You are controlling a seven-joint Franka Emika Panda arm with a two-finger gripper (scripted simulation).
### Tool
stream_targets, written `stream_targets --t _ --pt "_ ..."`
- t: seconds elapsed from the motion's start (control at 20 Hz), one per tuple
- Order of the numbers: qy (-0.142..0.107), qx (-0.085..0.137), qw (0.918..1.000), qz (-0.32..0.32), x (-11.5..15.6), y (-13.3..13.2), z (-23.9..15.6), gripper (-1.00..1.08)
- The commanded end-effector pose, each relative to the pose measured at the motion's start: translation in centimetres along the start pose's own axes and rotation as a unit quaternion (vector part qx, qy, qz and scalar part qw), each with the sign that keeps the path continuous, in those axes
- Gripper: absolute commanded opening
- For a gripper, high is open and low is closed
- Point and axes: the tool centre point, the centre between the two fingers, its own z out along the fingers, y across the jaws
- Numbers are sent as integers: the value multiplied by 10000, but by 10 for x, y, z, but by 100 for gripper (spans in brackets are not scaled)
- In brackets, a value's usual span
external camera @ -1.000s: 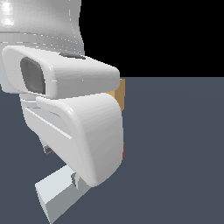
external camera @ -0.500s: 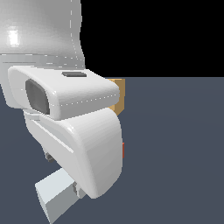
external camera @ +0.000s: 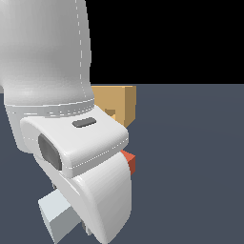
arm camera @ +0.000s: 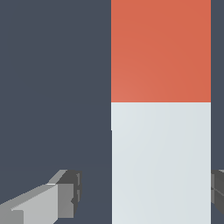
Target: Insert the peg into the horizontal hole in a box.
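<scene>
Between the open hand (arm camera: 144, 192), the peg (arm camera: 160, 162)

Flat slate-blue floor (external camera: 190, 167), plain and unmarked, filling the lower right of the exterior view up to a straight horizon. Solid black backdrop (external camera: 167, 40) above that line, across the upper right. Same slate-blue surface along the wrist view's visible background.
</scene>
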Motion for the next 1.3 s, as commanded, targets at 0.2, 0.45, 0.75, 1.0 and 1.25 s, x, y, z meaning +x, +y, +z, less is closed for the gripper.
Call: stream_targets --t 0.2,0.45,0.75,1.0,1.25 --pt "4 -6 10000 0 0 1 1 -100" --pt "4 -6 10000 0 0 1 1 -100" --pt "5 -10 10000 -85 9 -6 -1 -100" --pt "4 -10 9994 -335 35 -29 -7 -100" --pt "3 -11 9972 -748 75 -69 -17 -100"
